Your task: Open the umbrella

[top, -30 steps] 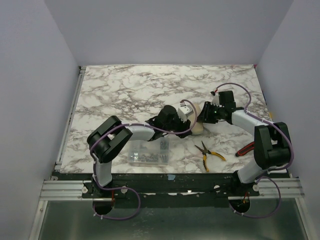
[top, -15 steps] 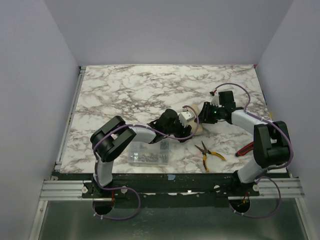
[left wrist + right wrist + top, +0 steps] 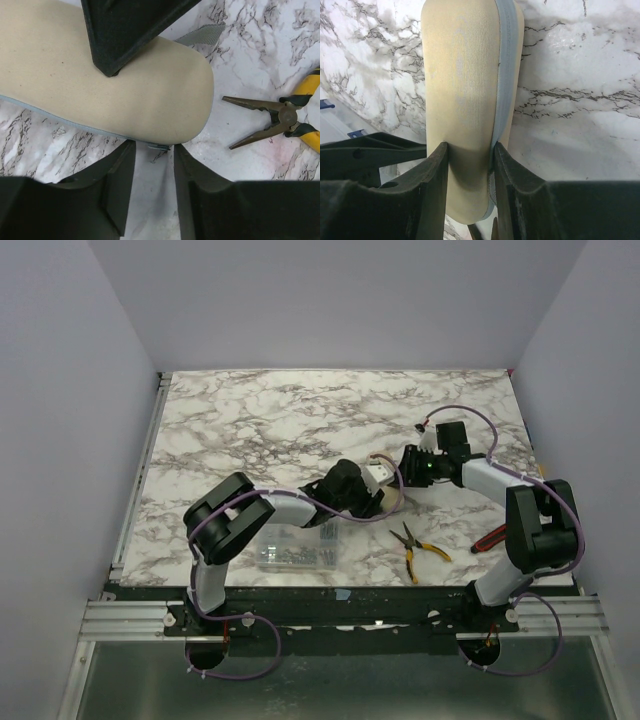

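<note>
Compact folded umbrella (image 3: 465, 75) in a cream fabric sleeve with a pale blue-grey seam lies on the white marble-pattern table (image 3: 260, 420), right of centre, between the two arms. The right gripper (image 3: 470, 150) is clamped across the bundle at the end nearest its camera. Both black fingers (image 3: 435, 170) press into the sleeve's sides, with the seam against the right-hand one. In the left wrist view one of those fingers sits on top of the sleeve. The left gripper (image 3: 152, 150) is low at the table, jaws narrowly apart with nothing between them. The sleeve's rounded end and a small blue-grey seam tab (image 3: 159, 146) lie just ahead of the tips; can't tell if they touch. A grey webbing strap (image 3: 200, 36) pokes out behind the bundle. Yellow-handled needle-nose pliers (image 3: 270, 117), jaws slightly apart, lie near the umbrella's end, not touching it. Clear plastic box of screws (image 3: 297, 545) sits by the front edge beside the left forearm. A red-handled tool (image 3: 490, 537) lies by the right arm.
</note>
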`<state>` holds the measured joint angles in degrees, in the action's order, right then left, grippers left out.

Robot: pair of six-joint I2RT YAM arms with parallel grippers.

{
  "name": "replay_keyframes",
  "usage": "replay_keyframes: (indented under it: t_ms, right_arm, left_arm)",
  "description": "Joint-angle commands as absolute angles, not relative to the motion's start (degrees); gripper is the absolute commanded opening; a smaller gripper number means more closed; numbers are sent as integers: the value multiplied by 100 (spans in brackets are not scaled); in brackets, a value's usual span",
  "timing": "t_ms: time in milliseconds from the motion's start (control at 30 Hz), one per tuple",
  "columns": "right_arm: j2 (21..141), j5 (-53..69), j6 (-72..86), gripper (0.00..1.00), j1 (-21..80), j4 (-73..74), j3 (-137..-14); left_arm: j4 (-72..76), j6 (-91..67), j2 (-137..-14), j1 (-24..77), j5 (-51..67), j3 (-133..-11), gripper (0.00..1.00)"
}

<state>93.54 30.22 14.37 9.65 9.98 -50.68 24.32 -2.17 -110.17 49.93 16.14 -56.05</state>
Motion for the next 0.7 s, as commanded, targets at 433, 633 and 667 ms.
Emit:
replay_keyframes:
  t_ms: [433,633,667]
  right_arm:
    - [9772,3414,259,1,1028,2021,-5050]
    - [9888,3532,168,1,1050,2142,-5150]
    - [9898,3547,163,1,1055,2160,-5174]
  left_arm:
    - [2479,-164,-10825,5072,462,-5341,14]
    - [2431,-687,-10721,5012,299,-5380,11]
    - [2393,-769,-10709,4982,261,-5439,10]
